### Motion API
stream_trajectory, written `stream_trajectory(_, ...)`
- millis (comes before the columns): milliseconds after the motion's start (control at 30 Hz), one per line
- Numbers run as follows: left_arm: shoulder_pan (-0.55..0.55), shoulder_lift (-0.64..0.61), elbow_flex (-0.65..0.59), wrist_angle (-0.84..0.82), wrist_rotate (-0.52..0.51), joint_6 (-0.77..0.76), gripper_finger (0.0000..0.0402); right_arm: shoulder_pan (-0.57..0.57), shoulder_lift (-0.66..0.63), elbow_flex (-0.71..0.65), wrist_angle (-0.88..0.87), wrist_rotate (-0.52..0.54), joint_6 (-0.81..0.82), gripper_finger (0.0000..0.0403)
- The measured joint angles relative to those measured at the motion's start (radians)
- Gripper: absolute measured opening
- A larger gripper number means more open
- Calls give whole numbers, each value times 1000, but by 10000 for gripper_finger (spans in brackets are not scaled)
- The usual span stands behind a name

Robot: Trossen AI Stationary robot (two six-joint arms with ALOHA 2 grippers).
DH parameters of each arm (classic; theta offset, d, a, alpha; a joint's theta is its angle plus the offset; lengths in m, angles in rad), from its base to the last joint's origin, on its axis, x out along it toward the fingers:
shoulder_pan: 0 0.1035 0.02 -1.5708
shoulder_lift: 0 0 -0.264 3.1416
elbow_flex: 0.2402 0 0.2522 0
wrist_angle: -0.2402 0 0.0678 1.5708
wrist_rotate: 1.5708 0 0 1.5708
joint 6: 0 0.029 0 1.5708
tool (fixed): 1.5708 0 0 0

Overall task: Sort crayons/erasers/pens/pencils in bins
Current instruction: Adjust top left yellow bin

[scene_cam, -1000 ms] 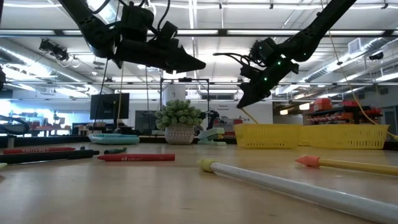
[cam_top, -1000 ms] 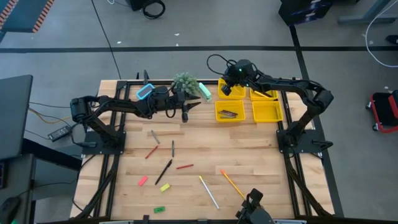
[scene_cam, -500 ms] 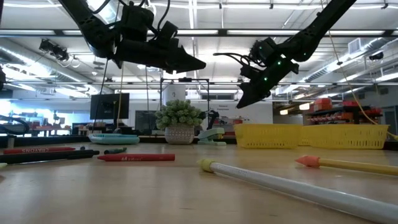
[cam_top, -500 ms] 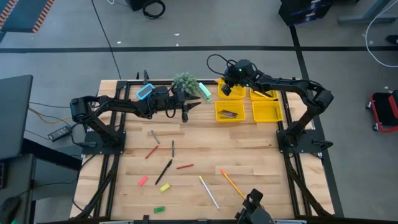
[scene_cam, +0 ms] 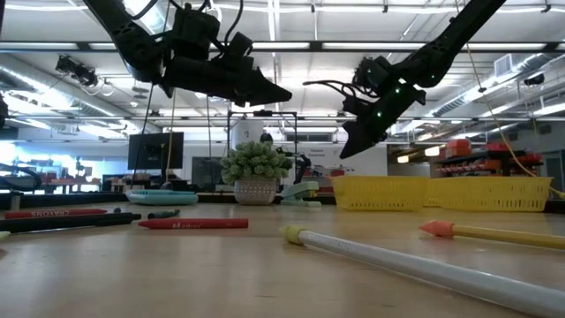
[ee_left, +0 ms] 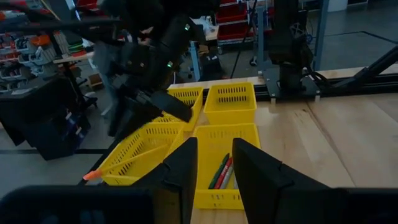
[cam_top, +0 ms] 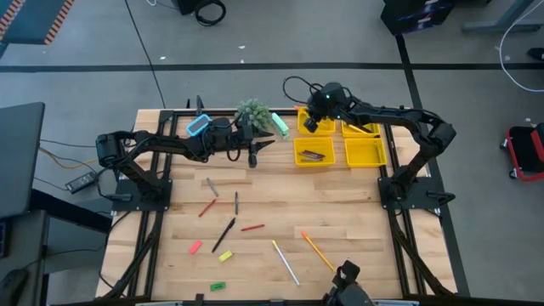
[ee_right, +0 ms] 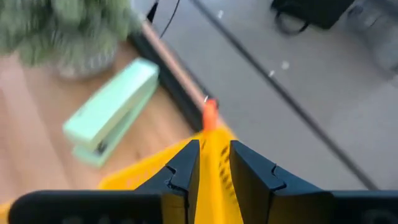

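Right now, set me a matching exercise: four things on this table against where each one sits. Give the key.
Things
1. potted plant
2. green eraser
3. right gripper
4. whitish pencil

Places
A. above the back left yellow bin
B. near the table's front edge, left of centre
C. at the back edge, between the blue calculator and the pale green stapler
D. on the front half, beside an orange pencil

Pairs: 1-C, 2-B, 3-A, 4-D
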Motion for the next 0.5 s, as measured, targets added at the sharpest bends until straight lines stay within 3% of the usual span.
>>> stream_trajectory(167,1,0,0,1,0,12,114,42,0,-1,-29,-27,-24,94)
stream_trajectory(300,1,0,0,1,0,26,111,64,-1,0,6,-18,61,94)
stream_trajectory(433,1,0,0,1,0,26,107,84,-1,1,-55,151,-29,94)
stream_trajectory(500,1,0,0,1,0,26,106,57,-1,20,-77,176,-105,95)
